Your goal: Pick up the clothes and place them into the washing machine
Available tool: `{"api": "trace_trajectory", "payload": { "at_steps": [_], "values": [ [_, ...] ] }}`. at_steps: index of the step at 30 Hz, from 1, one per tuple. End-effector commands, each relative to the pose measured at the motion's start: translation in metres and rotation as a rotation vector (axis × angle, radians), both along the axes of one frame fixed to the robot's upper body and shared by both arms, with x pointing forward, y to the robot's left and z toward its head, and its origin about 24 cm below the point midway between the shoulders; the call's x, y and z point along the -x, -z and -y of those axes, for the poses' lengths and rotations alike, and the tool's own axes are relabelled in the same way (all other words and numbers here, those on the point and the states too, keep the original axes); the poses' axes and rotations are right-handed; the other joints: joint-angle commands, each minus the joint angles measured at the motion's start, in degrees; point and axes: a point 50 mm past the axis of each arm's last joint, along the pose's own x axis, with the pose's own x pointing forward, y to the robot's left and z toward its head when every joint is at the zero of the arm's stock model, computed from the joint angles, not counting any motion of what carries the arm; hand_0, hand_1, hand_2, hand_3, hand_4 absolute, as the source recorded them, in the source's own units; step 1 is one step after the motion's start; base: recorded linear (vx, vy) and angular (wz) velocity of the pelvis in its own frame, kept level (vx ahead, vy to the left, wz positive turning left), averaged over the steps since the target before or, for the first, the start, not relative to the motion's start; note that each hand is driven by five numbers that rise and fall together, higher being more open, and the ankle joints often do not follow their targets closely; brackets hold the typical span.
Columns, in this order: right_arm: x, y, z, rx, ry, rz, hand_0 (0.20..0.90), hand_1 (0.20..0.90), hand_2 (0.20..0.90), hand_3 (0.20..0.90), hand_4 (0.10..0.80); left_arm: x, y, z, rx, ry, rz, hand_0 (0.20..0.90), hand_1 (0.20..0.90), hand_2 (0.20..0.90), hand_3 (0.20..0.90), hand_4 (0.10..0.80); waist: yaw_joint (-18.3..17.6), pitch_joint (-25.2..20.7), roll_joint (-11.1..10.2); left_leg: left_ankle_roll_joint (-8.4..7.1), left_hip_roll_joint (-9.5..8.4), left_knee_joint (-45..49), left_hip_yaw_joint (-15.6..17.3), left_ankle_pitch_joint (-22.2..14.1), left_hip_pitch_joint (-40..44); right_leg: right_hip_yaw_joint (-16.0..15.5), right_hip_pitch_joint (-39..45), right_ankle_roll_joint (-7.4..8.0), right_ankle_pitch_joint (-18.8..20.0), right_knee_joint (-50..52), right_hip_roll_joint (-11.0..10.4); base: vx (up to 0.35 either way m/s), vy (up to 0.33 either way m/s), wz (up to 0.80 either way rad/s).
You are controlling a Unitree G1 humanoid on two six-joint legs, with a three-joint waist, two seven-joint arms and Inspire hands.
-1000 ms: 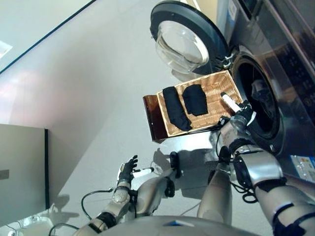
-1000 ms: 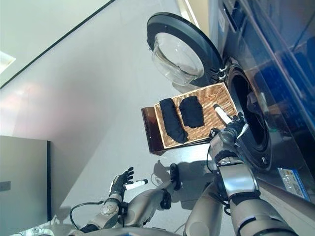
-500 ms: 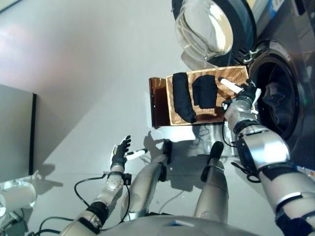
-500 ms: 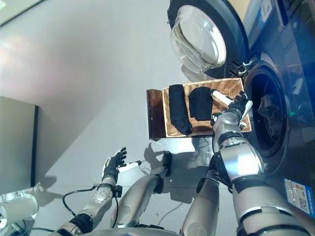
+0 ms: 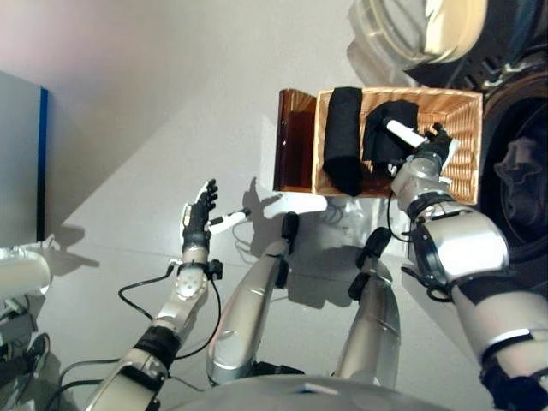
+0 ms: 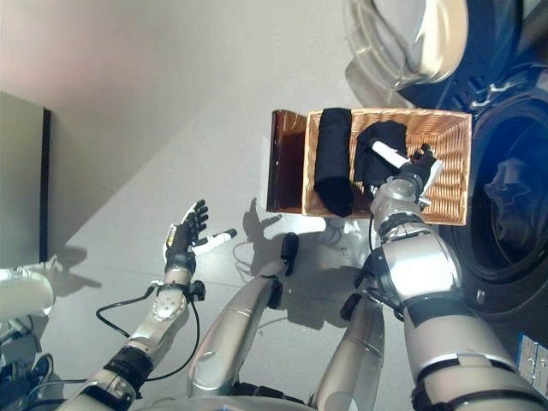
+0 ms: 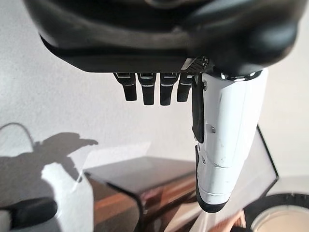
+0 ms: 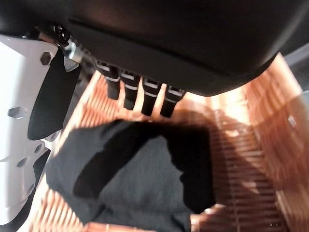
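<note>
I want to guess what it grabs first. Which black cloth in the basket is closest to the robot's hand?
The shorter, bunched black cloth, right under the open right hand. The long folded cloth lies farther off, by the basket's other side.

The grey floor (image 5: 154, 111) carries a dark brown stand (image 5: 295, 141) set before the washing machine (image 6: 514, 205). A wicker basket (image 5: 462, 145) rests on the stand, holding 2 black garments: a long folded one (image 5: 342, 141) and a bunched one (image 5: 387, 137) beside it.
</note>
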Motion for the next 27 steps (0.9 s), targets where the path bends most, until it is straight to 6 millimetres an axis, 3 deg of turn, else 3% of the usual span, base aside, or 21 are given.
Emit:
{"api": "trace_trajectory", "payload": {
  "at_steps": [1,2,3,14,27],
  "values": [
    [-0.007,-0.071,0.019,0.181,0.022,0.147,0.779,0.779,0.779,0.779,0.714,-0.01,-0.047,-0.016,0.006,-0.056,0.255,0.9,0.9,0.9,0.9,0.8,2.0,0.2,3.4,-4.62,0.39,4.7,0.7,-5.3,-5.9,-0.2,-0.4,-2.16,-11.8,8.8,0.0,-0.005,0.032,0.22],
    [-0.006,-0.073,0.021,0.195,0.027,0.142,0.595,0.595,0.595,0.595,0.582,-0.01,-0.05,-0.016,0.013,-0.058,0.266,0.9,0.9,0.9,0.9,0.8,2.2,0.3,3.5,-4.6,0.23,5.0,0.8,-5.3,-6.4,-0.2,-0.9,-2.25,-11.9,9.3,-0.1,0.001,0.043,0.21],
    [-0.006,-0.072,0.021,0.203,0.026,0.132,0.2,0.2,0.2,0.2,0.3,-0.01,-0.051,-0.014,0.015,-0.056,0.271,0.9,0.9,0.9,0.9,0.8,2.4,0.3,3.6,-4.55,0.14,5.1,0.8,-5.3,-6.7,-0.2,-1.2,-2.24,-12.0,9.4,-0.2,0.011,0.038,0.11],
    [-0.007,-0.075,0.019,0.238,0.054,0.109,0.2,0.2,0.2,0.2,0.3,-0.007,-0.04,-0.009,0.002,-0.06,0.225,0.9,0.9,0.9,0.9,0.8,2.6,0.3,4.3,-4.23,-0.42,4.8,0.7,-5.3,-7.2,0.5,-2.1,-2.23,-12.1,9.5,-0.4,0.005,0.005,0.01],
    [0.008,-0.067,0.046,0.318,0.146,0.032,0.2,0.2,0.2,0.2,0.3,-0.001,-0.033,-0.011,-0.001,-0.071,0.196,0.9,0.9,0.9,0.9,0.8,1.4,0.2,4.6,-4.23,-0.53,4.2,1.4,-5.2,-5.9,1.3,-1.2,-2.15,-11.8,9.2,-0.5,0.0,0.0,-0.01]
  ]
}}
